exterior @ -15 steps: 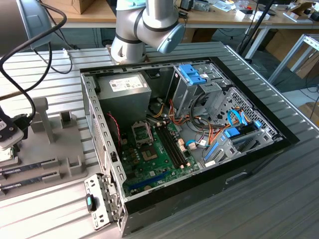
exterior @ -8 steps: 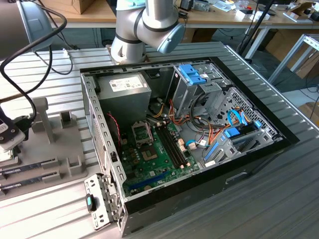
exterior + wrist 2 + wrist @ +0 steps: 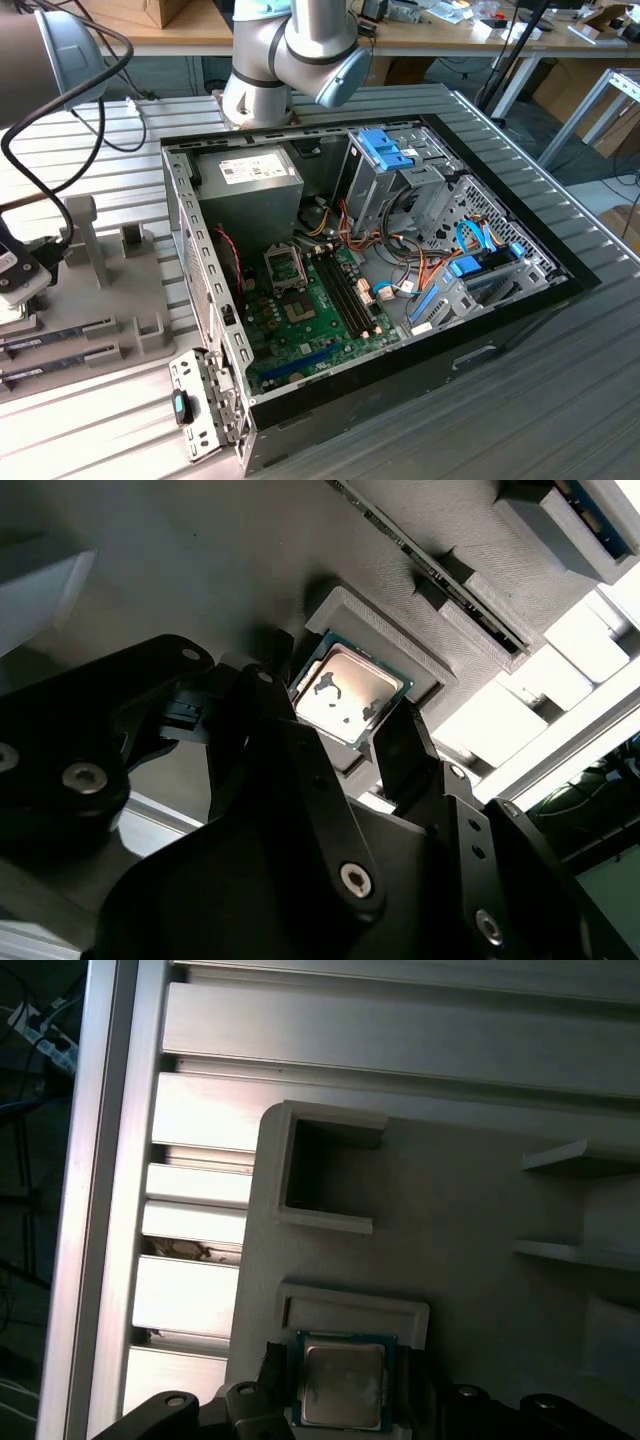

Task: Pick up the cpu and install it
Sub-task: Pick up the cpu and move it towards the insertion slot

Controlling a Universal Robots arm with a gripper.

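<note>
On the tabletop, at a grey fixture, the end effector is poised about the cpu in its recess. Whether it is clamped cannot be told, nor whether it is tilted by an off-centre grasp.

No text clear enough to read, white label on the grey power supply in the computer case's back corner, print too small, cpu top plate markings indistinct in both wrist views
</note>
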